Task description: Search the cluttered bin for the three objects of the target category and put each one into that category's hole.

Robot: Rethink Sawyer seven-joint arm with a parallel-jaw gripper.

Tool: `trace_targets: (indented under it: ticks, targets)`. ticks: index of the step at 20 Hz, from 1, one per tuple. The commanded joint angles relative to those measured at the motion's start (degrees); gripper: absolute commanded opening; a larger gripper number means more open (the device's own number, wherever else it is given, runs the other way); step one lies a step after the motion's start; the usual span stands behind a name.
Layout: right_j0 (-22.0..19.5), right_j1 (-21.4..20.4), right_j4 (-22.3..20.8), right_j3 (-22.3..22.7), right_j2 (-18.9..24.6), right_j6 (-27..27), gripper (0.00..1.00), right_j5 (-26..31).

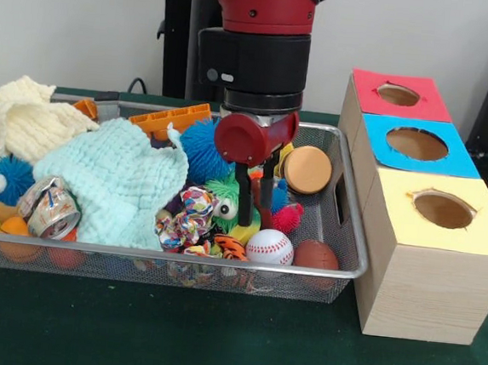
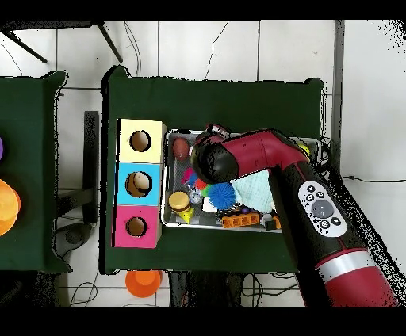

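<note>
The silver wire-mesh bin [image 1: 178, 254] is full of clutter; it also shows in the overhead view [image 2: 168, 178]. My gripper [image 1: 254, 207] hangs at a tilt down into the bin's right half, between a green puffer ball [image 1: 224, 199] and a round wooden disc [image 1: 307, 169]. Its tips sit low among the toys. In the overhead view the arm's red head [image 2: 212, 162] hides it. The tan and orange-brown plush toy is hidden. A small orange, black-striped toy [image 1: 231, 248] lies at the front rim. The red-topped box's hole [image 1: 398, 94] is the farthest of three, right of the bin [image 2: 136, 227].
A pale green knitted cloth [image 1: 112, 179] and a cream one [image 1: 23, 116] cover the bin's left half. A blue puffer [image 1: 204, 145], baseball [image 1: 269, 246], brown ball [image 1: 315, 255], crushed can [image 1: 51, 208] and orange blocks [image 1: 171, 118] lie around. Blue-topped [image 1: 417, 144] and yellow-topped [image 1: 443, 209] holes adjoin.
</note>
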Motion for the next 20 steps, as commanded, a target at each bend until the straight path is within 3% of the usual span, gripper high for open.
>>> trace_targets:
  ticks: [1, 20]
  targets:
    - [0.2, 2.9, -4.1, -1.4, -1.7, -4.5, 1.00, 4.3]
    - [-1.1, 6.4, -12.1, -2.9, -2.5, -2.9, 1.00, -2.4]
